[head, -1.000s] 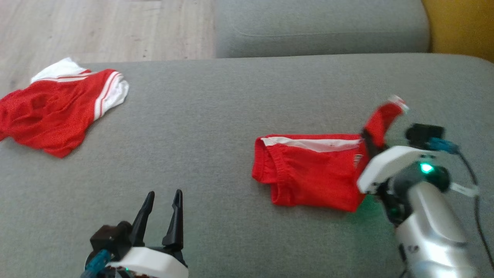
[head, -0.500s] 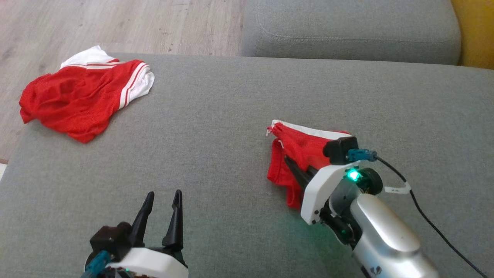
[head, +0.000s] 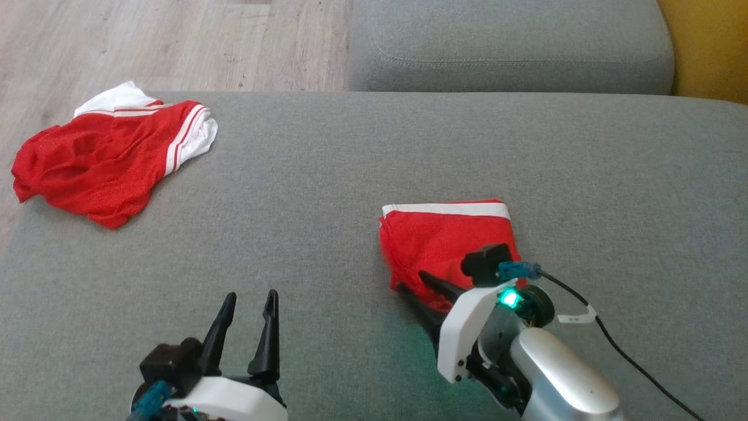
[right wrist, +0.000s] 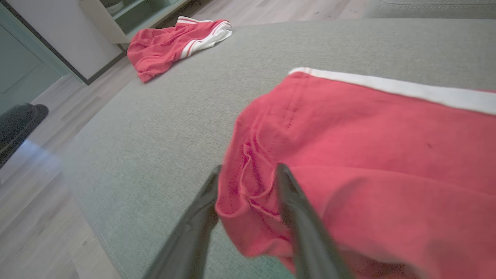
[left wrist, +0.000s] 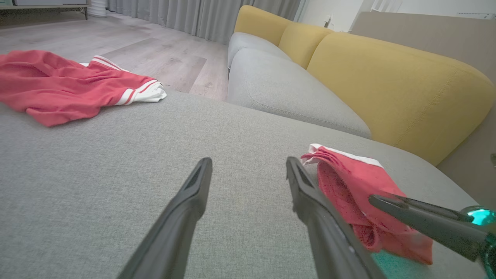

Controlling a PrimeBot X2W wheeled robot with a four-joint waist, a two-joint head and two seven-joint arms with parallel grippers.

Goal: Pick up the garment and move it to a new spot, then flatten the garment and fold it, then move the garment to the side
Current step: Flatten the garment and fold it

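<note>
claw (right wrist: pixel 248 169) on right, half-open astride garment (right wrist: pixel 387 155) corner

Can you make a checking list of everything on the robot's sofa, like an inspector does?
Surface: grey cushion, flat woven fabric.
Job's things: red garment, folded, white band along its far edge.
Clutter: second red-and-white garment, crumpled at the far left corner.
Grippers: left tool open, holding nothing; right tool open, fingers astride the red garment's near edge.
Cables: black cable trailing from the right wrist.
Surroundings: wood floor; yellow backrest.
</note>
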